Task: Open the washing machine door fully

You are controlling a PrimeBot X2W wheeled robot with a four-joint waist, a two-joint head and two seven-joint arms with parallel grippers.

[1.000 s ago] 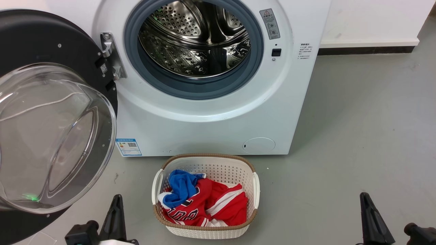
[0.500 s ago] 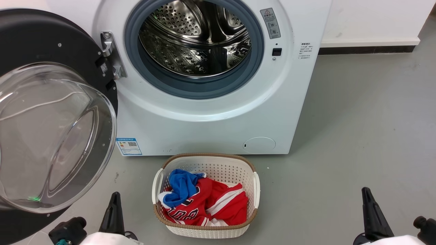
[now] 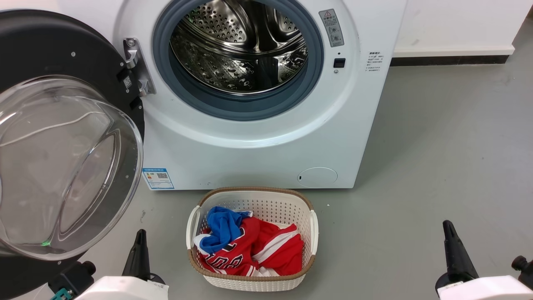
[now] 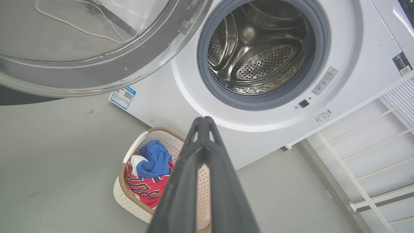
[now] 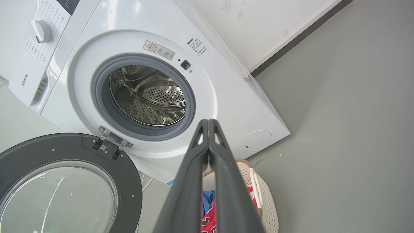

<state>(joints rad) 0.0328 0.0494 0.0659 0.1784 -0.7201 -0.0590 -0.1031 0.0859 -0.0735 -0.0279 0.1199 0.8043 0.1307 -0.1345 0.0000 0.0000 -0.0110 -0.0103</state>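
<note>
The washing machine door (image 3: 62, 125), a round black ring around a bulging clear glass bowl, hangs swung wide to the left on its hinge (image 3: 135, 68). The steel drum (image 3: 239, 46) behind it lies exposed. The same door (image 4: 81, 48) fills the top left of the left wrist view, and the door (image 5: 64, 187) sits lower left in the right wrist view. My left gripper (image 3: 140, 239) rests at the lower left, shut and holding nothing, just right of the door's lower rim. My right gripper (image 3: 449, 231) is at the lower right, shut and away from the machine. Fingertips meet in the wrist views (image 4: 203, 121) (image 5: 208, 123).
A white laundry basket (image 3: 310, 227) with red and blue clothes (image 3: 250, 246) stands on the grey floor in front of the white washer (image 3: 250, 154). A white wall with a dark skirting (image 3: 449, 60) runs behind on the right. A white rack (image 4: 372, 155) shows beside the washer.
Both arms have moved slightly forward from the bottom edge, with more pale forearm showing. The door, the basket and the washer stay put apart from a slight camera shift.
</note>
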